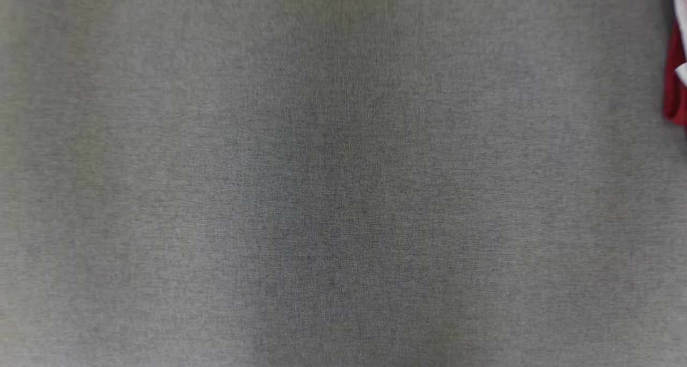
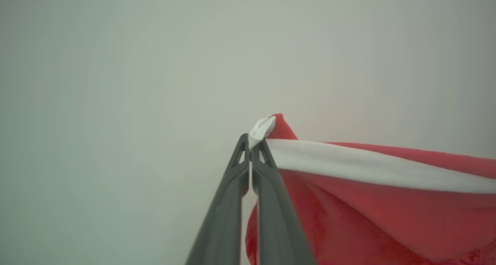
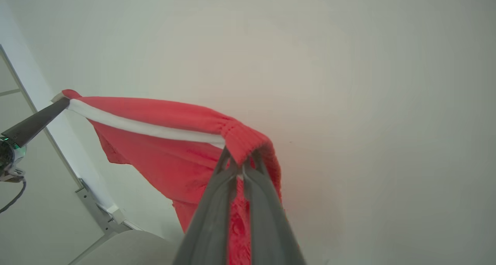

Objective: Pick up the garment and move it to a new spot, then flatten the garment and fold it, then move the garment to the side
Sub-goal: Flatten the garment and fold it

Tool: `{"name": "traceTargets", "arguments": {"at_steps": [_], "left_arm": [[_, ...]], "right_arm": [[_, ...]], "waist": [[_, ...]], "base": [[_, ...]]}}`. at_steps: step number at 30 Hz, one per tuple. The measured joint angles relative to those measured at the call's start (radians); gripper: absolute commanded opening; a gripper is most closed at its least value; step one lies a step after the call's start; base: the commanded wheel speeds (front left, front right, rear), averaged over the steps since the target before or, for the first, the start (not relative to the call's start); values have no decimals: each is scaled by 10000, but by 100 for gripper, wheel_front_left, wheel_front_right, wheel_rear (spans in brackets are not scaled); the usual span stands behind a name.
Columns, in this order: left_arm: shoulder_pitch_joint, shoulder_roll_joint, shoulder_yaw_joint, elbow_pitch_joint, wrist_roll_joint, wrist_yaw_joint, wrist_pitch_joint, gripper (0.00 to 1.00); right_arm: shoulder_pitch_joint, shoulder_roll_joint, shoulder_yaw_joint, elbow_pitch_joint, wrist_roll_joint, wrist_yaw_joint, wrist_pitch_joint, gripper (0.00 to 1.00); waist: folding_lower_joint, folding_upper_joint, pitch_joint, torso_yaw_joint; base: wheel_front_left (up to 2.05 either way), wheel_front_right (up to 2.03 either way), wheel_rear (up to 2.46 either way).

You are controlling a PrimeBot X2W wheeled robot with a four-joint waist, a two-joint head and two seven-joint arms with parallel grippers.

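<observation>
Red garment (image 3: 155,160) with a white stripe (image 2: 368,164), strung up mid-air across the left and centre of the right wrist frame. Clamped shut on the striped corner (image 2: 262,126) with the left jaws, on the ribbed hem (image 3: 242,139) with the right jaws. Seems light, soft, floppy, bit stretchy. Best grabbed by hems and corners, not mid-panel.

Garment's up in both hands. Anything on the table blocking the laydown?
Nothing in the way. The red garment hangs stretched between the left hand and the right hand, both shut on it. The grey table in the head view is clear except for another, folded garment, whose edge shows at the right border.
</observation>
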Motion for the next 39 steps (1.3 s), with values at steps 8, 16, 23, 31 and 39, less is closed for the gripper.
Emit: {"name": "traceTargets", "arguments": {"at_steps": [8, 16, 23, 31, 39], "left_arm": [[-298, -125, -765, 849, -130, 2, -472, 0], [1336, -44, -1501, 199, -1083, 4, -1678, 0], [4835, 107, -1517, -1532, -2061, 6, -2282, 0], [10135, 238, -318, -4629, -2031, 1020, -2357, 0], [14535, -359, 1087, -5979, -1584, 1348, -2355, 0]], "right_arm": [[-641, -104, 899, 460, 245, 0, -372, 0], [614, -918, 2048, -439, 1231, 0, -1137, 0], [3686, -2270, 3007, -2546, 2652, 0, -2184, 0], [7574, -3273, 3917, -4548, 3513, 0, -3026, 0], [9959, -3177, 4065, -4771, 3296, 0, -3162, 0]], "waist": [[-2, -1, 446, 19], [-3, 0, 302, 113], [-5, -2, -482, 185], [-7, -5, -1791, 156], [-7, -5, -2648, 3]], "base": [[0, 0, 0], [0, 0, 0], [0, 0, 0], [0, 0, 0], [0, 0, 0]]}}
